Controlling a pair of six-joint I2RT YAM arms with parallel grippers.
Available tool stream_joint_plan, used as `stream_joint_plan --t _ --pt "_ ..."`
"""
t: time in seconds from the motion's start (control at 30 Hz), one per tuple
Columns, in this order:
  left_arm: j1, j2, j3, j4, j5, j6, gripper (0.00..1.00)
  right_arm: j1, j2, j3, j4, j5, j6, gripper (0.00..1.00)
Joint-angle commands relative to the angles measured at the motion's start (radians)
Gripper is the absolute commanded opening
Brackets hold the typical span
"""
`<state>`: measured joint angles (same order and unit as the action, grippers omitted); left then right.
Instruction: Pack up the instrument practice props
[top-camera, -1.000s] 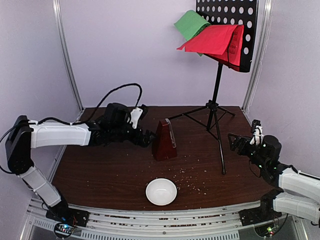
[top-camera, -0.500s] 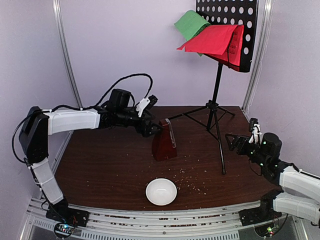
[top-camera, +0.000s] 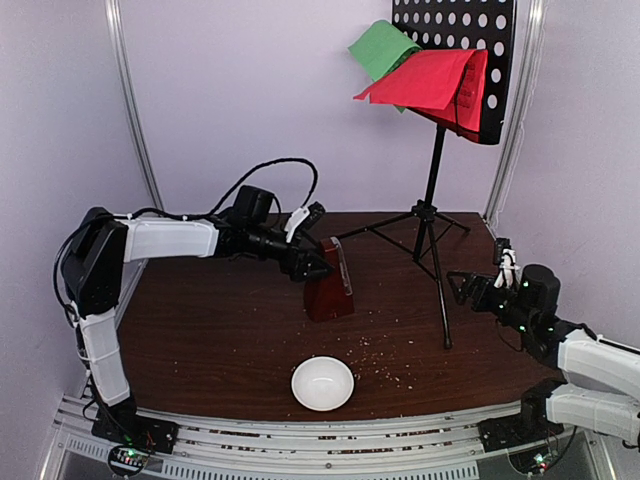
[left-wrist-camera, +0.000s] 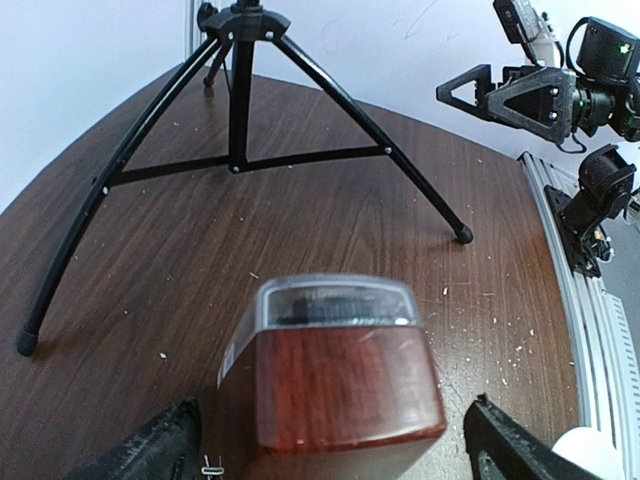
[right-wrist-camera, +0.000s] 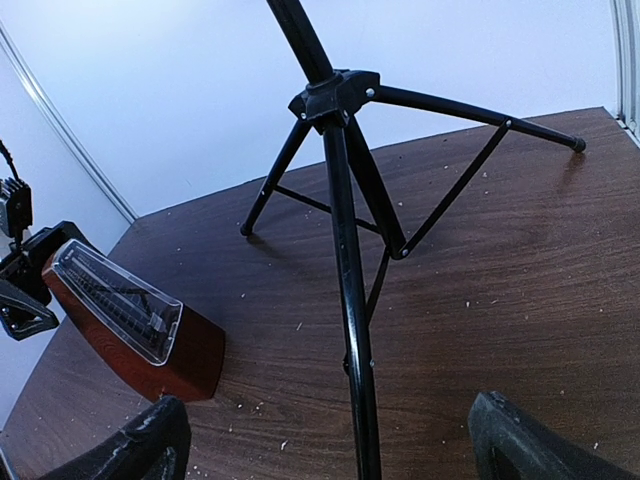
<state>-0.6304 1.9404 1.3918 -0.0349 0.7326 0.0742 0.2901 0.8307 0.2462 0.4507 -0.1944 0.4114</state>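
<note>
Dark wood table (top-camera: 200, 340), crumb-strewn. Metronome (top-camera: 328, 285) upright mid-table, long axis vertical, apex up, clear cover facing right. Left gripper (top-camera: 314, 245) spread wide, straddling its top. Right gripper (top-camera: 468, 287) spread, near music stand (top-camera: 432, 180).

A small white bowl (top-camera: 322, 383) is pictured upright at six o'clock on a dark wooden table (top-camera: 220, 340); pale crumbs (top-camera: 385, 362) are scattered at its two o'clock.

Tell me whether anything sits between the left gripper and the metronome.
Nothing visible does. The left gripper is open, its fingers flanking the metronome near its top, with no object in the gaps. The music stand has its legs farther off, beyond the metronome.
</note>
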Motion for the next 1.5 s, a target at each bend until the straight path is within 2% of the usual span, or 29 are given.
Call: stream_joint_plan --t 0.0,0.33,0.57,0.73,0.9,1.07,1.27,1.47 --pt "-0.003 0.019 0.016 0.040 0.005 -0.004 0.90 -0.005 0.010 0.033 0.022 -0.023 0.011 1.00" --pt "-0.020 0.035 -0.037 0.157 -0.007 -0.132 0.65 -0.003 0.065 0.085 -0.013 -0.029 0.082 0.98" --pt "-0.028 0.024 -0.063 0.242 -0.045 -0.359 0.47 0.044 0.154 0.180 -0.092 -0.085 0.149 0.91" --pt "-0.036 0.020 -0.052 0.257 -0.080 -0.487 0.44 0.202 0.242 0.284 -0.191 0.042 0.132 0.92" --pt "-0.039 0.028 -0.007 0.198 -0.141 -0.514 0.43 0.362 0.383 0.427 -0.314 0.172 0.137 0.93" --pt "-0.042 0.045 0.018 0.166 -0.177 -0.518 0.43 0.486 0.536 0.513 -0.317 0.233 0.155 0.94" --pt "-0.044 0.057 0.032 0.147 -0.205 -0.518 0.42 0.563 0.740 0.621 -0.303 0.233 0.192 0.95" --pt "-0.045 0.060 0.036 0.132 -0.215 -0.513 0.42 0.605 0.869 0.698 -0.294 0.279 0.190 0.95"
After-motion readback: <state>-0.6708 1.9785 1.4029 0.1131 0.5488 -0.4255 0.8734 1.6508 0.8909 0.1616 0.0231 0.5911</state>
